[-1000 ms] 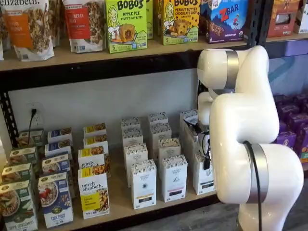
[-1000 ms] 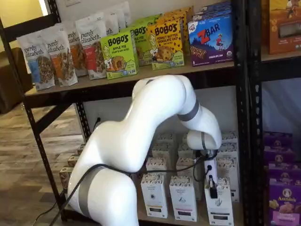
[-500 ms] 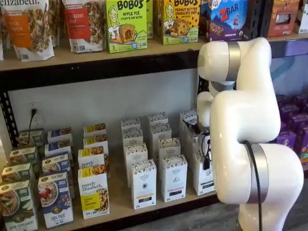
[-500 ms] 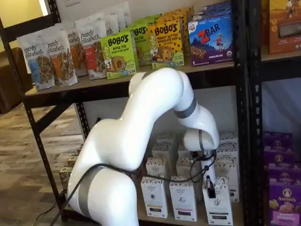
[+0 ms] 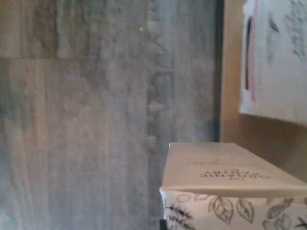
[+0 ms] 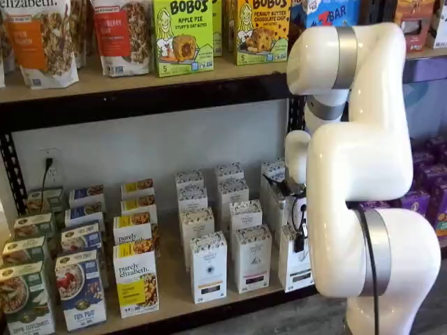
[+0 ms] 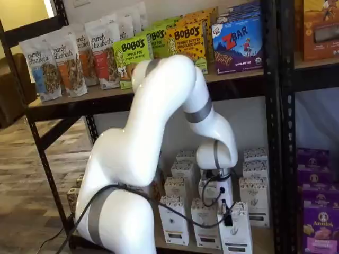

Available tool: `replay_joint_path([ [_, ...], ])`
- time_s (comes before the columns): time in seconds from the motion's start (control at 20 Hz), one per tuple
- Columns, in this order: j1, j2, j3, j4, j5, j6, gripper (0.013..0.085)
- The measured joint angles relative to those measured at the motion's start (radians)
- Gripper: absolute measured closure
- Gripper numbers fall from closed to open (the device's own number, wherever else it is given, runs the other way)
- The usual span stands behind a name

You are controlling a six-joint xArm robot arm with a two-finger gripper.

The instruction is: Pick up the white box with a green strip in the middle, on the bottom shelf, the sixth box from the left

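Note:
The white box with a green strip [image 7: 237,235] is the front carton of the rightmost white row on the bottom shelf [image 7: 265,242]. It also shows in a shelf view [image 6: 295,269]. My gripper [image 7: 226,212] comes down onto its top, with a black finger over its front face, and is shut on it. The gripper also shows in a shelf view [image 6: 299,239], partly behind the white arm. The box stands out from its row, toward the shelf's front edge. In the wrist view the box [image 5: 225,175] is close up, with a leaf pattern on one side.
Like white cartons [image 6: 251,257] stand in rows to the left, and behind the held one [image 7: 255,193]. Yellow-banded purely elizabeth boxes [image 6: 137,279] stand further left. The upper shelf board [image 6: 140,77] is overhead. A black upright [image 7: 275,132] and purple boxes [image 7: 320,227] are at the right.
The gripper has moved out from the shelf toward its front edge, and the white box has come along with it. The arm's elbow has risen.

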Motion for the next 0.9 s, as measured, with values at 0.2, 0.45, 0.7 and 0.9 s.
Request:
replay_joint_path([
  [0.2,0.013,-0.103,0.143,-0.069,-0.04,0.081,0.053],
  [0.45,0.028,-0.226,0.306,-0.121,-0.084,0.148,0.053],
  [0.7,0.046,-0.352,0.436,-0.096,-0.095,0.143,0.053],
  [0.9,0.067,-0.465,0.52,-0.027,-0.069,0.095,0.053],
])
